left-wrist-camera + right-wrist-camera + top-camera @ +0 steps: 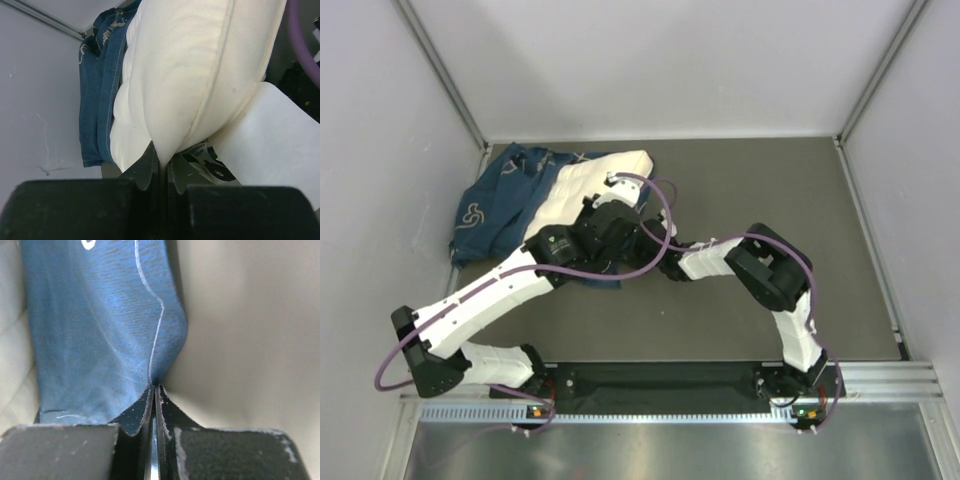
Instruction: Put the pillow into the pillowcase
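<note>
The cream-white quilted pillow (595, 182) lies at the back left, its far end partly inside the dark blue pillowcase (500, 205). My left gripper (618, 215) is shut on the pillow's near seam edge. In the left wrist view the fingers (150, 162) pinch the pillow (185, 75), with its printed white tag (212, 160) beside them and the pillowcase (97, 95) to the left. My right gripper (652, 238) sits next to it. In the right wrist view it (154, 388) is shut on a fold of the pillowcase (100, 335), with the pillow (245, 335) to the left.
Grey walls and a metal frame post (445, 75) close in the table (770, 180) at the back left. A purple cable (660, 200) loops over the pillow's near end. Both arms cross close together at the table's middle.
</note>
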{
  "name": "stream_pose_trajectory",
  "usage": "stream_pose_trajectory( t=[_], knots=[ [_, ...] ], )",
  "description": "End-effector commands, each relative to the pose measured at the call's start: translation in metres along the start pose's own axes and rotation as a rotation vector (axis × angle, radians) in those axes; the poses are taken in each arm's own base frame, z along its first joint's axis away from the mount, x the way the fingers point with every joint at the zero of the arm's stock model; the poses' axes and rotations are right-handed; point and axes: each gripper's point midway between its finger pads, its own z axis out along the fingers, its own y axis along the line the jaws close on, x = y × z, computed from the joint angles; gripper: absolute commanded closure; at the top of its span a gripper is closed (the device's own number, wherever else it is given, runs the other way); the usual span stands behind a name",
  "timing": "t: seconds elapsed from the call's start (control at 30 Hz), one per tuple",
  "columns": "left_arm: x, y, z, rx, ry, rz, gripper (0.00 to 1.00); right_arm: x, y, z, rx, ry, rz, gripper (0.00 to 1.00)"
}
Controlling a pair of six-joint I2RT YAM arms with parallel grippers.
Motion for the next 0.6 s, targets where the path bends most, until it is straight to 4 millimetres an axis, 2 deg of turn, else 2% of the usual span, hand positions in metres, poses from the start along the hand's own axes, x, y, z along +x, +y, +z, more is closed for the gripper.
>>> stream_pose_trajectory(
  t=[0.0,0.03,0.07,0.2,0.23,0.27,0.3,0.33,0.37,0.4,0.43,0.47,0.5,0.53,0.57],
  knots=[
    [-0.023,0.036,-0.013,-0.081,-0.068,-0.076,1.0,-0.042,0.063,-0.038,-0.177,-0.097,-0.069,1.0],
    [-0.025,0.036,-0.012,-0.08,-0.064,-0.068,1.0,-0.052,0.086,-0.059,-0.225,-0.132,-0.128,1.0],
    [-0.028,0.038,-0.014,-0.083,-0.064,-0.068,1.0,-0.061,0.098,-0.07,-0.243,-0.172,-0.164,1.0],
    [-0.062,0.053,-0.029,-0.077,-0.1,-0.127,1.0,-0.088,0.158,-0.139,-0.365,-0.279,-0.283,1.0],
    [-0.067,0.052,-0.028,-0.074,-0.097,-0.12,1.0,-0.095,0.176,-0.169,-0.399,-0.313,-0.331,1.0],
    [-0.073,0.053,-0.03,-0.071,-0.101,-0.123,1.0,-0.1,0.185,-0.185,-0.411,-0.332,-0.355,1.0],
    [-0.084,0.062,-0.038,-0.07,-0.119,-0.141,1.0,-0.108,0.208,-0.21,-0.45,-0.36,-0.375,1.0],
    [-0.089,0.061,-0.037,-0.069,-0.118,-0.134,1.0,-0.115,0.227,-0.244,-0.498,-0.402,-0.427,1.0],
    [-0.096,0.064,-0.04,-0.067,-0.125,-0.138,1.0,-0.114,0.235,-0.262,-0.513,-0.4,-0.455,1.0],
    [-0.109,0.072,-0.049,-0.052,-0.153,-0.159,1.0,-0.121,0.26,-0.293,-0.57,-0.432,-0.466,1.0],
    [-0.116,0.068,-0.049,-0.035,-0.158,-0.155,1.0,-0.126,0.275,-0.323,-0.612,-0.467,-0.501,1.0],
    [-0.131,0.077,-0.059,-0.02,-0.195,-0.199,1.0,-0.124,0.275,-0.333,-0.587,-0.446,-0.53,1.0],
    [-0.145,0.077,-0.066,0.024,-0.223,-0.23,1.0,-0.128,0.291,-0.365,-0.614,-0.462,-0.561,1.0],
    [-0.144,0.068,-0.063,0.049,-0.213,-0.212,1.0,-0.13,0.306,-0.385,-0.663,-0.482,-0.573,1.0],
    [-0.156,0.071,-0.071,0.08,-0.245,-0.245,1.0,-0.128,0.307,-0.394,-0.655,-0.467,-0.596,1.0]
  ],
)
